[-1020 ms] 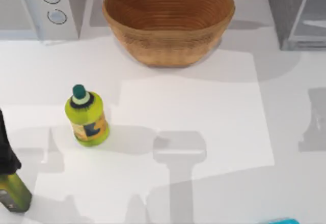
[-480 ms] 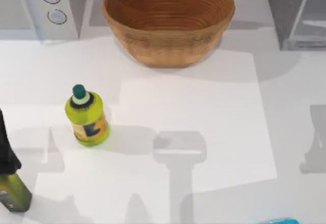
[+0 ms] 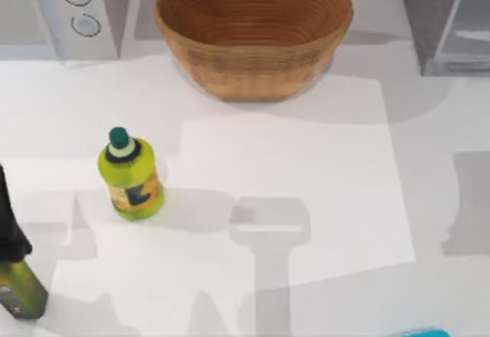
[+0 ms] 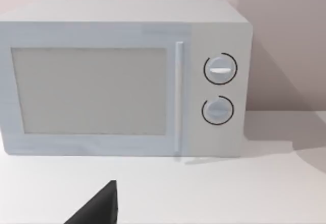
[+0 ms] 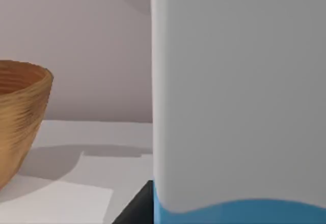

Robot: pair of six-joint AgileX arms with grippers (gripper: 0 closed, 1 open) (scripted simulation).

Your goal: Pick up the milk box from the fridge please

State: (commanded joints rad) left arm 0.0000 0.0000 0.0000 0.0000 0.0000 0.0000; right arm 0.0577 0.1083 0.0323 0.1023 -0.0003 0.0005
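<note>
Our milk box [image 5: 239, 96] looms white with a blue band right against the right wrist camera, and a blue sliver of it [image 3: 417, 332] shows at the tabletop's near edge, well apart from the fridge [image 3: 448, 19] in the far right corner. We judge it already lifted out, likely in our right claw, though we cannot tell its grip. Our left arm [image 3: 14, 260] sits parked at the near left edge.

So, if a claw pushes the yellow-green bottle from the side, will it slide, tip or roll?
The yellow-green bottle stands upright on the table, taller than its base is wide, so a push near the dark green cap would probably tip it. Its body looks round, so once down it may roll. A low push would more likely slide it, since the surface looks smooth.
</note>
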